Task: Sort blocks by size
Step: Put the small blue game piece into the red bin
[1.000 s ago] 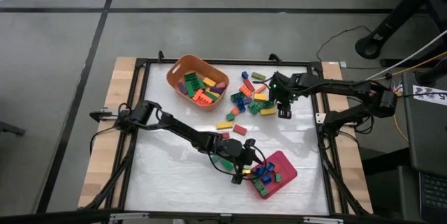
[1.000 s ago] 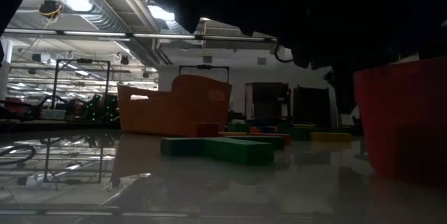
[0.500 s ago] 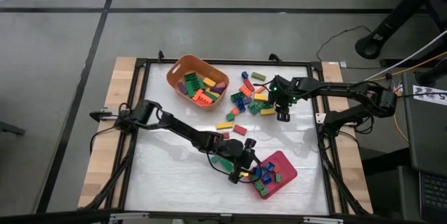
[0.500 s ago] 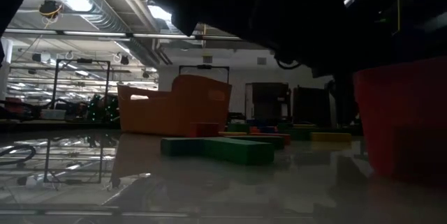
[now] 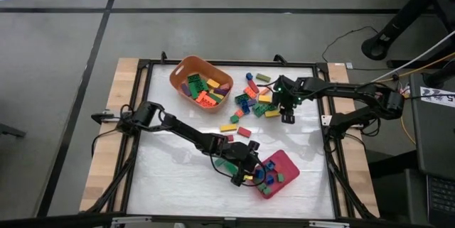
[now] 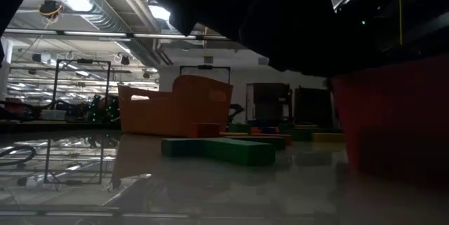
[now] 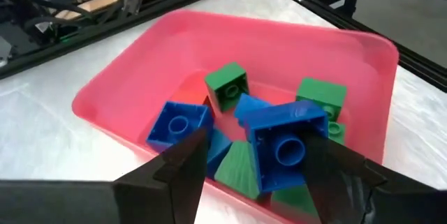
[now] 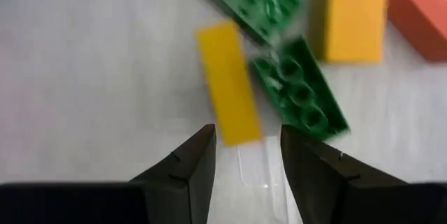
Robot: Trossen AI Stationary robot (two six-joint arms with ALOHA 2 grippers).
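We see the left tool point(image 7: 255, 165) spread wide over the pink tray point(image 7: 140, 63), grasping nothing. The right tool point(image 8: 241, 158) stands parted before a yellow block point(image 8: 228, 83), whose long axis points away from it.

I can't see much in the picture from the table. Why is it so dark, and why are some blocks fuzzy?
Low view: bright ceiling lights behind, so the red tray is in shadow. Right wrist view: the green block and yellow block look smeared.

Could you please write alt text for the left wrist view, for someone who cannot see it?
The left gripper hangs open over a pink tray of small square blocks, a blue block between its fingers. Green and blue squares lie piled inside.
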